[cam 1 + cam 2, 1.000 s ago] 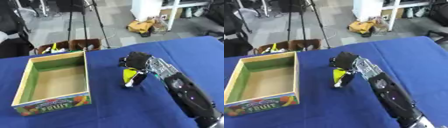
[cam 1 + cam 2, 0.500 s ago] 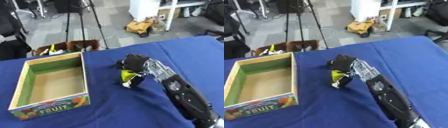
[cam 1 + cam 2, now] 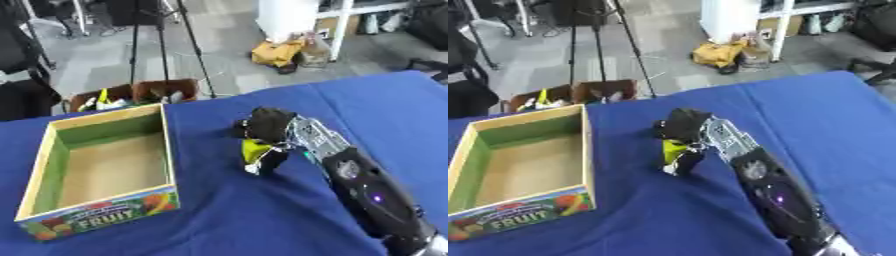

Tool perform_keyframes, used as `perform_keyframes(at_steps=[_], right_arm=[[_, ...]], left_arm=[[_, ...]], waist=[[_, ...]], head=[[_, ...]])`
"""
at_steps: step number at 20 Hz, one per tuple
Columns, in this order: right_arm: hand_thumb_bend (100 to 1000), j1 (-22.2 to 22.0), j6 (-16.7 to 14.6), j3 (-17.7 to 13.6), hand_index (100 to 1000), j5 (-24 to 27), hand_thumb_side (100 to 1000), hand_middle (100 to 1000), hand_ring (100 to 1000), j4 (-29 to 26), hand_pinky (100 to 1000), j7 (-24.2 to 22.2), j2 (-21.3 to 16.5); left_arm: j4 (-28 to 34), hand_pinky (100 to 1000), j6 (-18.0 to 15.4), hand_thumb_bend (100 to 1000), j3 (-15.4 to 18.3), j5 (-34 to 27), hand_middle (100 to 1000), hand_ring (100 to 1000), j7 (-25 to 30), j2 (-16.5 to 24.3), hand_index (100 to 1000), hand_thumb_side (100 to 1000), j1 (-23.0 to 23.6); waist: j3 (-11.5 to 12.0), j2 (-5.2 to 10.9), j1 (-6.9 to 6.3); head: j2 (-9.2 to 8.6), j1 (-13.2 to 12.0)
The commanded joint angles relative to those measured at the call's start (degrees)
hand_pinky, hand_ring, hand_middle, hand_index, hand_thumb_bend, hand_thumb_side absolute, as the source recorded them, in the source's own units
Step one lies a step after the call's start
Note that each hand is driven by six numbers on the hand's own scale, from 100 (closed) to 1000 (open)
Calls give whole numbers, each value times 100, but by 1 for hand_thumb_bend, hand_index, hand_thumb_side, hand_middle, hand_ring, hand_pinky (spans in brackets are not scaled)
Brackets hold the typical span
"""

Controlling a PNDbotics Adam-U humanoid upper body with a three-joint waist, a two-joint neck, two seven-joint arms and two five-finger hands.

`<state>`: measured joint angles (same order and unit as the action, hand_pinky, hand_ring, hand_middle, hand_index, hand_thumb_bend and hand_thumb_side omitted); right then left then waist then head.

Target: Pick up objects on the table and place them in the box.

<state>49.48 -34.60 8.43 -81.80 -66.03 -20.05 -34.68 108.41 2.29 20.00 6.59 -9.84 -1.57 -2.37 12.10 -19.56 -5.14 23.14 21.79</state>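
1. The right hand (image 3: pixel 267 125) reaches in from the lower right, its fingers (image 3: pixel 273 156) curled round a yellow-green object (image 3: pixel 255 148).
2. The object stands roughly upright, long axis near vertical, its white lower end touching the blue counter (image 3: pixel 219 215).
3. It sits just right of the open fruit box (image 3: pixel 170 165), outside it.

A small yellow-green object (image 3: pixel 255 148) with a white lower end sits upright on the blue tablecloth, wrapped by black fingers, at 3 o'clock from an open wooden box (image 3: pixel 54 145) labelled FRUIT, green-lined and showing a bare floor.
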Motion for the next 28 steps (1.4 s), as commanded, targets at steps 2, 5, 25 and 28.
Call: perform_keyframes(at_steps=[2, 5, 25, 28], right_arm=[[497, -19, -59, -68, 911, 577, 804, 815, 100, 78, 752, -471, -200], [530, -17, -24, -132, 909, 1091, 783, 811, 100, -7, 761, -815, -274], [600, -155, 357, -313, 903, 2316, 747, 784, 100, -481, 770, -1615, -670], [597, -178, 327, -308, 887, 2279, 744, 760, 100, -457, 768, -1620, -660]], left_arm=[[62, 287, 9, 216, 13, 0, 426, 429, 10, 92, 558, 666, 3], [68, 287, 16, 215, 18, 0, 426, 430, 3, 103, 558, 667, 3], [72, 289, 34, 212, 22, 16, 429, 434, 27, 124, 558, 671, -13], [73, 289, 31, 210, 23, 14, 429, 434, 28, 119, 558, 671, -19]], waist=[[-9, 107, 19], [-9, 128, 27], [-11, 133, 42], [-6, 118, 38]], head=[[26, 39], [49, 48], [-10, 94], [-16, 94]])
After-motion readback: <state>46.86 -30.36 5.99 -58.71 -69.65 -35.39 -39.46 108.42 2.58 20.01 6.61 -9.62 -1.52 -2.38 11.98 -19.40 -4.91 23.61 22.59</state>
